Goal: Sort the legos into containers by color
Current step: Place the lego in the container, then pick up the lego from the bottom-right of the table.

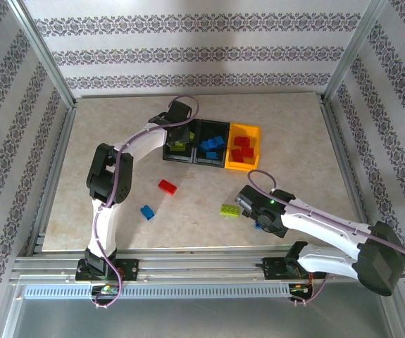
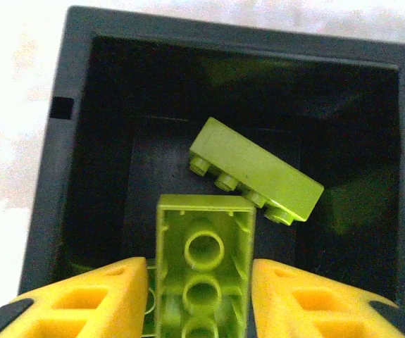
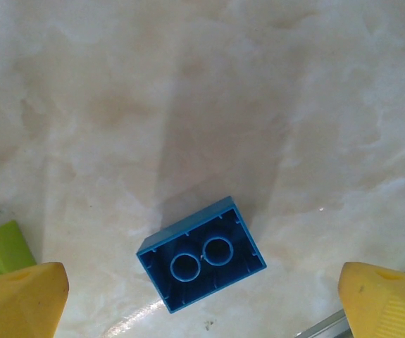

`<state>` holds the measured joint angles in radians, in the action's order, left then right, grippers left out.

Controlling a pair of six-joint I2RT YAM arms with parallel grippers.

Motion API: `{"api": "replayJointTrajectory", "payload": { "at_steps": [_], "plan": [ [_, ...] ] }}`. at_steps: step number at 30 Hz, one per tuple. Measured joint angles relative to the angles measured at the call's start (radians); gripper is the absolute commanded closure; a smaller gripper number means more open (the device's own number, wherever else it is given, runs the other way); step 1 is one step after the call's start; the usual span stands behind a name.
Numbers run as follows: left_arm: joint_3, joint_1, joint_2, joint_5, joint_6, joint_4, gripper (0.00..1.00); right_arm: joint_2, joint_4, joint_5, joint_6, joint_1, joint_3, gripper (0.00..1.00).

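**Lime drop at left bin; right tool staged over a blue brick**

Surface [image 1: 117, 141]: marbled. It carries 3 joined bins at far centre, w/ loose bricks nearer the arm bases.

Bins: left black bin [image 2: 68, 155] takes lime. Middle black bin [image 1: 209, 163] has blue bricks [image 1: 213, 144]. Yellow-orange bin [image 1: 247, 127] has red bricks [image 1: 242, 149].

Left tool [image 2: 201, 310]: over the left black bin's mouth, yellow fingers [image 2: 96, 303] close on either side of an upturned lime brick [image 2: 203, 260], hollow side to the cam. Thin gap shows on one side; the other side looks touching. The fingers are opening and the brick is already free. A tilted lime brick [image 2: 255, 172] lies on the bin floor just beyond.

Right tool [image 3: 202, 296]: spread wide, low over the surface. An upturned blue brick [image 3: 201, 262] lies between the fingers, clear of both and skewed to them.

Loose on the surface: red brick [image 1: 167, 186], blue brick [image 1: 147, 212], lime brick [image 1: 229, 209].

Step (judged): left arm at the release of a lime placement; right arm at pre-grasp.

Next (judged):
- Left: part fully, lift straight up clear of the bin wall, then go for a loose brick on its side.
- Right: prob. turn the wrist to square w/ the brick, descend, close across it, carry to the middle black bin.
- Both arms would then work at the bin row, so sequence them.
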<state>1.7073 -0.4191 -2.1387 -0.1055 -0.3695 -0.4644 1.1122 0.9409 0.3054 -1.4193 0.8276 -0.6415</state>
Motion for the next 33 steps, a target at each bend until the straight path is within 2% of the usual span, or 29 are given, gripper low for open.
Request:
{"api": "replayJointTrajectory", "payload": {
  "at_steps": [9,18,24,28,33],
  "plan": [
    [0.003,-0.011,-0.003,-0.003,-0.001,-0.009,0.52,-0.023,-0.044,-0.032,-0.026,0.0,0.043,0.02],
    [-0.02,-0.027,0.066,-0.003,-0.016,-0.024,0.51,-0.064,-0.087,-0.047,-0.052,0.0,0.088,0.14],
    [-0.106,-0.027,0.221,-0.003,-0.036,-0.019,0.44,-0.061,-0.138,-0.064,-0.053,0.0,0.105,0.17],
    [-0.175,-0.027,0.315,-0.005,-0.055,-0.007,0.35,-0.029,-0.181,-0.08,-0.052,0.0,0.11,0.18],
    [-0.261,-0.027,0.396,-0.016,-0.076,0.01,0.13,0.006,-0.238,-0.09,-0.051,-0.001,0.11,0.21]
  ]
}}
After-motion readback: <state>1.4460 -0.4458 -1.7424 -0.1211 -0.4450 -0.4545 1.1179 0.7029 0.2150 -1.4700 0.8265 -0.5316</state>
